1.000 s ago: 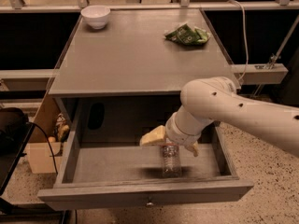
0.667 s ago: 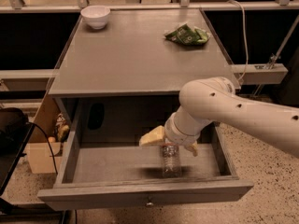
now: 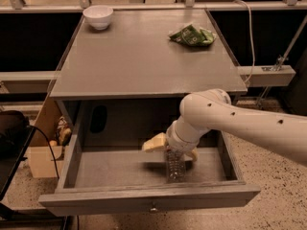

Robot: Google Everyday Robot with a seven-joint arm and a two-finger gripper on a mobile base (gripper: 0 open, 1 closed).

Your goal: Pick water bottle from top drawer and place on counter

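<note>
While the top drawer (image 3: 96, 201) stands pulled fully out beneath the counter (image 3: 144, 56), the water bottle (image 3: 175, 167) lies on its side on the drawer floor, right of centre and near the front panel. The bottle is clear and ribbed; its far part is hidden by the robot's wrist. The gripper (image 3: 173, 150) sits inside the drawer directly over the bottle's far end, with tan parts showing to either side of it. The gripper is open and has not closed on the bottle. The white arm (image 3: 249, 128) enters from the right edge and bends down over the drawer's right wall. A small metal knob (image 3: 153, 208) marks the middle of the drawer front.

On the counter, a white bowl (image 3: 98, 16) rests at the far left corner and a crumpled green packet (image 3: 192, 35) lies near the far right corner, the two well apart. A white cable (image 3: 250, 28) runs down behind the counter's right side. To the left of the cabinet, a cardboard box (image 3: 41, 159) sits on the speckled floor.
</note>
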